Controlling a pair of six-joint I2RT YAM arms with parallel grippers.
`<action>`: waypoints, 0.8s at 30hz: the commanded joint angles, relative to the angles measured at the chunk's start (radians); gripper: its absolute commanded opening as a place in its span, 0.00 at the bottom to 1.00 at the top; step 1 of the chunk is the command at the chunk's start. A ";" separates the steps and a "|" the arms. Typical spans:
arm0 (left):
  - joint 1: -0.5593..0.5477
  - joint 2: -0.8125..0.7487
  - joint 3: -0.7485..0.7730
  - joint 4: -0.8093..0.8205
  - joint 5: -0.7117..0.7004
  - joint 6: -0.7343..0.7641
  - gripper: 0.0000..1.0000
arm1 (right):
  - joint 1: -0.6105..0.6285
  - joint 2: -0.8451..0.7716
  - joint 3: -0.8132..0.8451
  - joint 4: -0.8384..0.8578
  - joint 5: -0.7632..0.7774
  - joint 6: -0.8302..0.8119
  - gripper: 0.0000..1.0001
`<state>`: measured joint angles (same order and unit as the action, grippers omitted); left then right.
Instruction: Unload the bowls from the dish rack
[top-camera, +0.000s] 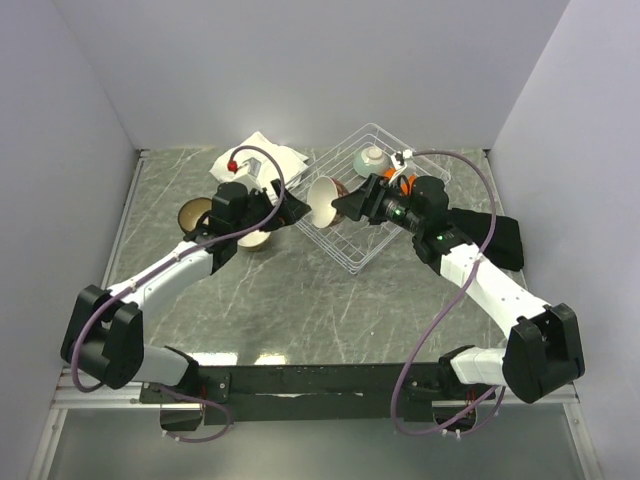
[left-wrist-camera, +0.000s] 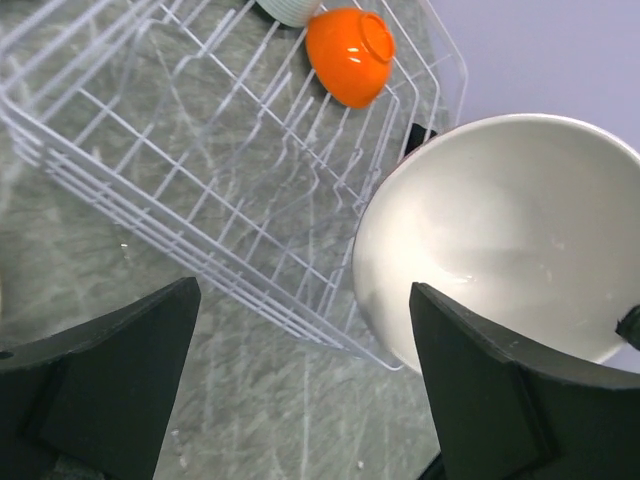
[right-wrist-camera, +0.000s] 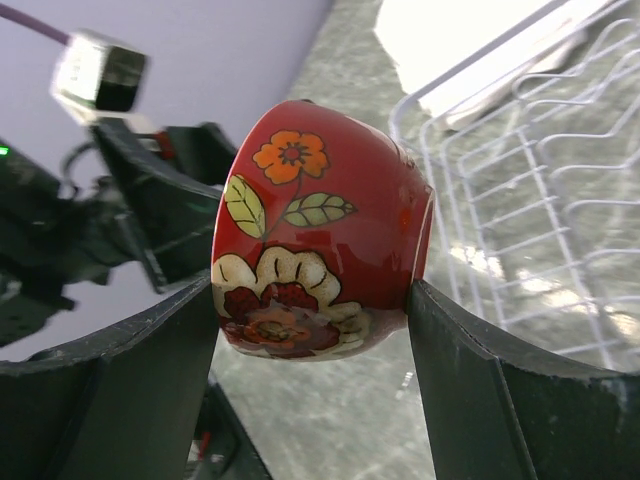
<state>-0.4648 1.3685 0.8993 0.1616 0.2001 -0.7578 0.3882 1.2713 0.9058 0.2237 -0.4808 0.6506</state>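
The white wire dish rack (top-camera: 372, 215) sits at the back middle; it also shows in the left wrist view (left-wrist-camera: 200, 180) and the right wrist view (right-wrist-camera: 540, 200). My right gripper (top-camera: 338, 203) is shut on a red floral bowl (right-wrist-camera: 320, 220) with a white inside (top-camera: 322, 200), held on its side over the rack's left edge. My left gripper (top-camera: 290, 210) is open and empty just left of that bowl (left-wrist-camera: 510, 240). An orange bowl (left-wrist-camera: 350, 55) and a pale green bowl (top-camera: 372, 158) lie in the rack's far part.
A brown bowl (top-camera: 195, 212) and another bowl (top-camera: 255, 240), partly under my left arm, stand on the table at the left. A folded white cloth (top-camera: 270, 155) lies at the back left. A black cloth (top-camera: 500, 235) lies under my right arm.
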 joint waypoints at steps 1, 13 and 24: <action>-0.017 0.035 0.046 0.101 0.058 -0.075 0.90 | -0.003 -0.059 -0.016 0.233 -0.054 0.106 0.00; -0.032 0.087 0.033 0.171 0.110 -0.169 0.42 | -0.003 -0.059 -0.080 0.336 -0.093 0.184 0.00; -0.032 0.003 0.007 0.028 0.006 -0.111 0.01 | -0.003 -0.099 -0.156 0.281 -0.076 0.123 0.46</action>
<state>-0.5030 1.4380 0.9031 0.2646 0.2962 -0.9253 0.3878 1.2385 0.7597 0.4320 -0.5579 0.8192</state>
